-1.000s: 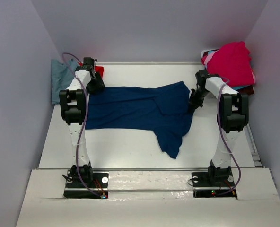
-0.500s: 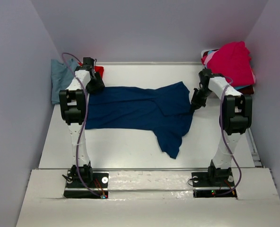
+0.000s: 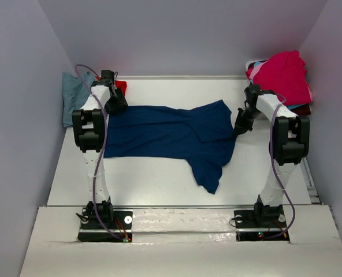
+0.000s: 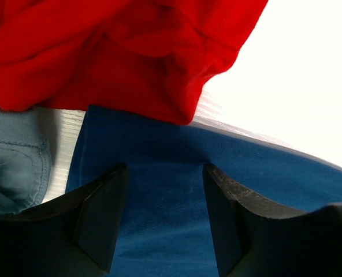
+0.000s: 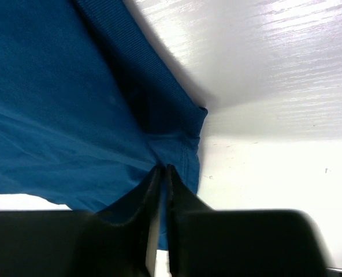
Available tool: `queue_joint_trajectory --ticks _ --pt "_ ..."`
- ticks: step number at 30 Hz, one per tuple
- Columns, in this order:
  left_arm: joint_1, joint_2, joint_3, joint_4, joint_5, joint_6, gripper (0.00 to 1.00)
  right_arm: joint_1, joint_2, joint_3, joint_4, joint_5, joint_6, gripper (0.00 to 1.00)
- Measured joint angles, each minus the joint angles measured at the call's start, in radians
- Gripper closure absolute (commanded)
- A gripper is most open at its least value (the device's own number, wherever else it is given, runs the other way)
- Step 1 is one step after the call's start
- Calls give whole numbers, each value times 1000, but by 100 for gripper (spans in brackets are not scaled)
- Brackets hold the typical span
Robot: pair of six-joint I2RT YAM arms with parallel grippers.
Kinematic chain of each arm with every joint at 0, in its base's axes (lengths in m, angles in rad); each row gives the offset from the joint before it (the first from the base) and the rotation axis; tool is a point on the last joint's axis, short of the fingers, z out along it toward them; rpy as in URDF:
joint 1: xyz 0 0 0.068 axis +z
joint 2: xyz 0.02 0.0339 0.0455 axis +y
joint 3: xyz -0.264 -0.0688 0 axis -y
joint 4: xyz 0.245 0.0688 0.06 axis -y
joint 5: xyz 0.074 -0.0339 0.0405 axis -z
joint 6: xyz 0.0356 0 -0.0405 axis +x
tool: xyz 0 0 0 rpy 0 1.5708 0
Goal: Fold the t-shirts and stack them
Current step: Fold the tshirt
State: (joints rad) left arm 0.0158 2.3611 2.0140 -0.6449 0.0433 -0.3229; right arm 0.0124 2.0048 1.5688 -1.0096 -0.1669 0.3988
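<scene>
Navy t-shirt (image 3: 171, 135): spread crosswise over the middle of the counter, rumpled; one part trails toward the near edge
Right hand (image 5: 161, 168): jaws pinched together on the hem at the navy t-shirt's right edge, cloth caught between them
Left hand (image 4: 165, 168): jaws moderately apart, poised over the navy t-shirt's far-left corner; nothing between them but the cloth below
Red t-shirt (image 4: 119, 52): bunched at the far-left corner; its fold overlaps the navy edge just ahead of the left hand
Blue-grey t-shirt (image 3: 74, 95): heaped against the left wall, beside the red one
Pile of t-shirts (image 3: 283, 75): far-right corner, magenta on top; just behind the right arm, apart from the navy t-shirt
Obstructions: the left arm covers the navy t-shirt's far-left corner in the top view
Counter (image 3: 159, 179): white, glossy, bare along the near side
Walls (image 3: 182, 34): plain pale lavender-grey, closing in three sides
Change: the right hand now sits slightly further right than a second ago; the left hand and the navy t-shirt lie as before
</scene>
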Motion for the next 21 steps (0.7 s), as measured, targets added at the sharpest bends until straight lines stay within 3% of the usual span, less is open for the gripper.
queue_joint_trajectory --ticks 1,2,4,6,12,18,21 --pt "1 0 0 0 2 0 33 -1 0 0 0 -4 -1 67" --pt "2 0 0 0 5 0 33 -2 0 0 0 -6 -3 49" --pt "4 0 0 0 9 0 33 -6 -1 -3 5 -26 -14 39" --pt "6 0 0 1 11 0 33 -13 -8 -12 13 -48 -19 34" --pt "6 0 0 1 13 0 33 -29 -16 10 31 -107 -16 34" --pt "6 0 0 1 13 0 33 -37 28 124 88 -157 31 52" --pt "6 0 0 2 13 0 33 -27 124 253 111 -179 47 70"
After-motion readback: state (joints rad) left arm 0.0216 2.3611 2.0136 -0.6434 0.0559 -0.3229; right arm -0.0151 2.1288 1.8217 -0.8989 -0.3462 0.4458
